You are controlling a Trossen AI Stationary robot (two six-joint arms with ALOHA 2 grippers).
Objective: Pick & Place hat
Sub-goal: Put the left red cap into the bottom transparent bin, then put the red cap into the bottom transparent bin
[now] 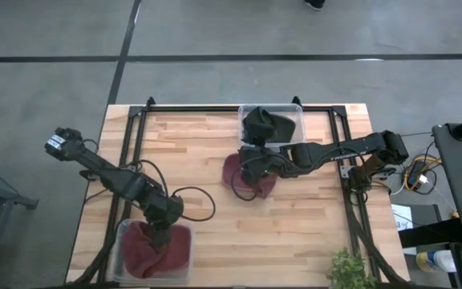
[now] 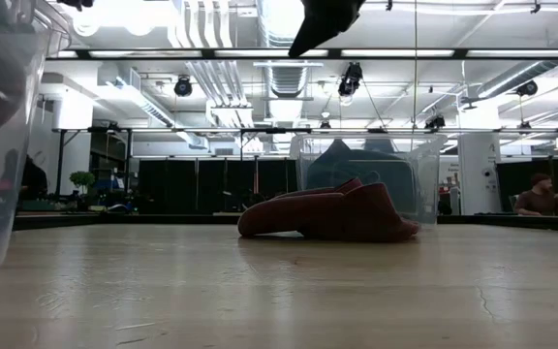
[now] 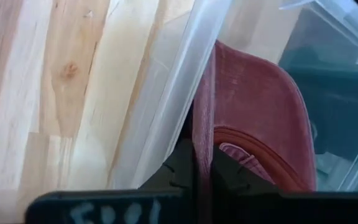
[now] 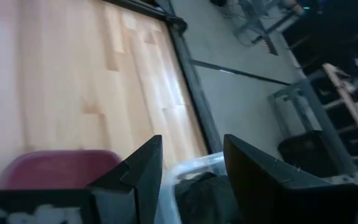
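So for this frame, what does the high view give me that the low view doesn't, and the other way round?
Only the high view shows both arms whole: the left gripper down in the near bin on a maroon hat, and the right gripper above the maroon hat on the table. Only the low view shows the room behind, with a seated person, and that hat lying flat on the wood. Both show the far clear bin holding a dark hat.
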